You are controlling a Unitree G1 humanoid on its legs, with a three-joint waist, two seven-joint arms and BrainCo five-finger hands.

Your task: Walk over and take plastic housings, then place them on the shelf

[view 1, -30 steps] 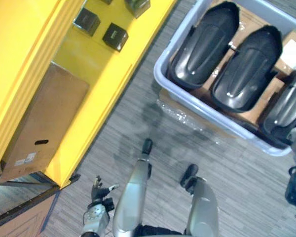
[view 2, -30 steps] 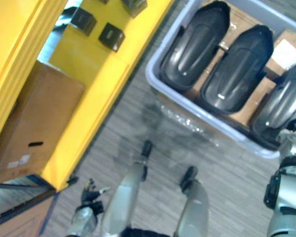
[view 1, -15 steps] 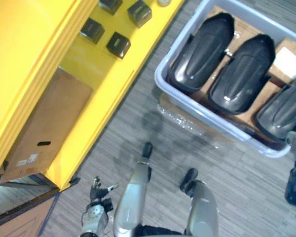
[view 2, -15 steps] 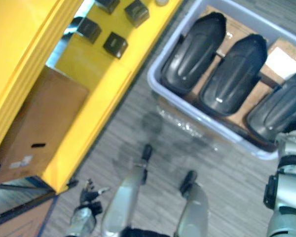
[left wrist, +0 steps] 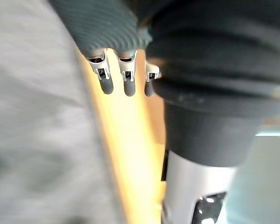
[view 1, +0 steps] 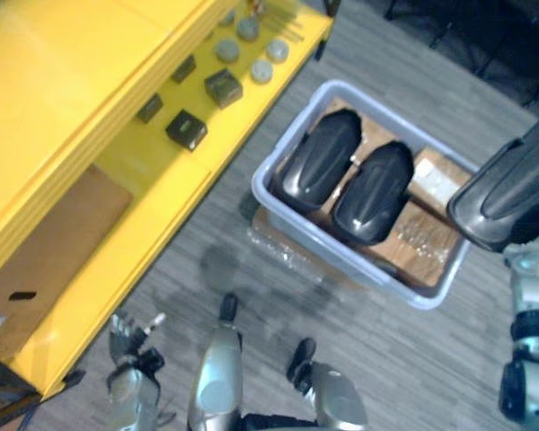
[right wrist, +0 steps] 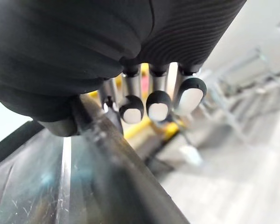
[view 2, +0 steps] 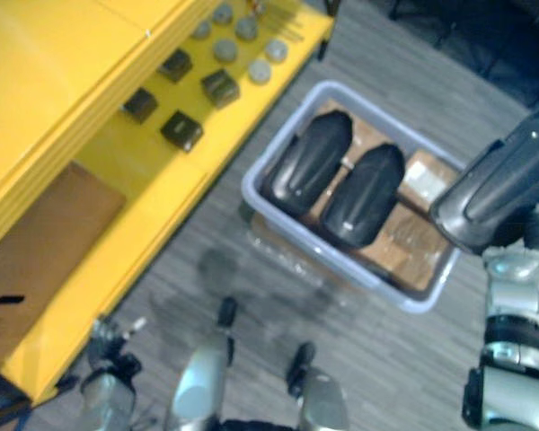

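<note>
The right hand (right wrist: pixel 157 106) gripped a black plastic housing (view 1: pixel 512 193) clear of the grey bin (view 1: pixel 337 254), left hand (view 1: pixel 130 346) loosely spread; next it likely needed turning toward the yellow shelf (view 1: pixel 162 162).

2 black housings (view 1: pixel 319 162) in tub (view 1: pixel 286 135), 1 housing (view 1: pixel 512 189) raised.

Shelf deck: bare stretch of the yellow shelf (view 1: pixel 148 184) between the dark boxes (view 1: pixel 187 128) and the cardboard box (view 1: pixel 45 242); room for a robot hand from above.
Far end: crowded with dark boxes and round discs (view 1: pixel 262 71), only narrow gaps between.
Upper board (view 1: pixel 63 72): covers the deck's back part and the cardboard box's rear.
Floor (view 1: pixel 225 220): free strip between shelf edge and grey tub (view 1: pixel 293 130), tightest at the tub's far-left corner.
Tub: left part taken by two plastic housings (view 1: pixel 322 162) side by side; bare cardboard liner (view 1: pixel 422 242) at the right.
Tub's right rim: overhung by the held housing (view 1: pixel 512 189) in the right robot hand (right wrist: pixel 157 105).
</note>
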